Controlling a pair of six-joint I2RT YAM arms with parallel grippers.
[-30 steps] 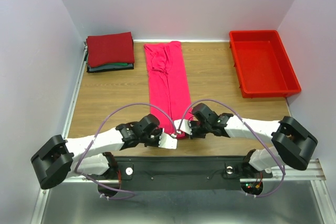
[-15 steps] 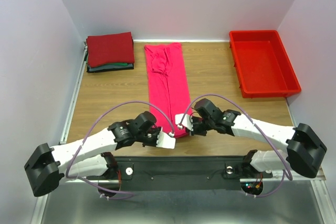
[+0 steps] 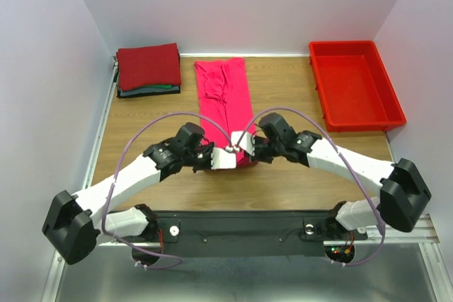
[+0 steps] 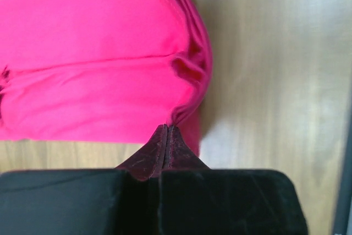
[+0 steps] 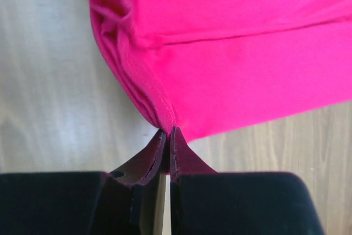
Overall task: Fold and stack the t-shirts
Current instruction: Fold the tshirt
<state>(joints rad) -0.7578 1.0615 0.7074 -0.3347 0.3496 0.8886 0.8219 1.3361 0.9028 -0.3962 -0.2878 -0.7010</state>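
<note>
The pink-magenta t-shirt [image 3: 226, 104] lies as a long narrow strip down the middle of the table, its near end lifted. My left gripper [image 3: 222, 159] is shut on the near hem at its left corner; the left wrist view shows the cloth [image 4: 99, 70] pinched at the shut tips [image 4: 166, 127]. My right gripper [image 3: 241, 148] is shut on the near hem at its right corner, and the right wrist view shows the fabric [image 5: 236, 53] bunched into the tips [image 5: 168, 130]. A stack of folded t-shirts [image 3: 148, 67], dark red on top with green and dark ones below, sits at the far left.
A red plastic bin [image 3: 354, 84] stands at the far right. White walls close in the wooden table [image 3: 297, 104] on three sides. A metal rail [image 3: 99, 139] runs along the left edge.
Both grippers have moved away from the near edge toward the far side, carrying the shirt's near hem with them. The visible strip of shirt has become shorter.
</note>
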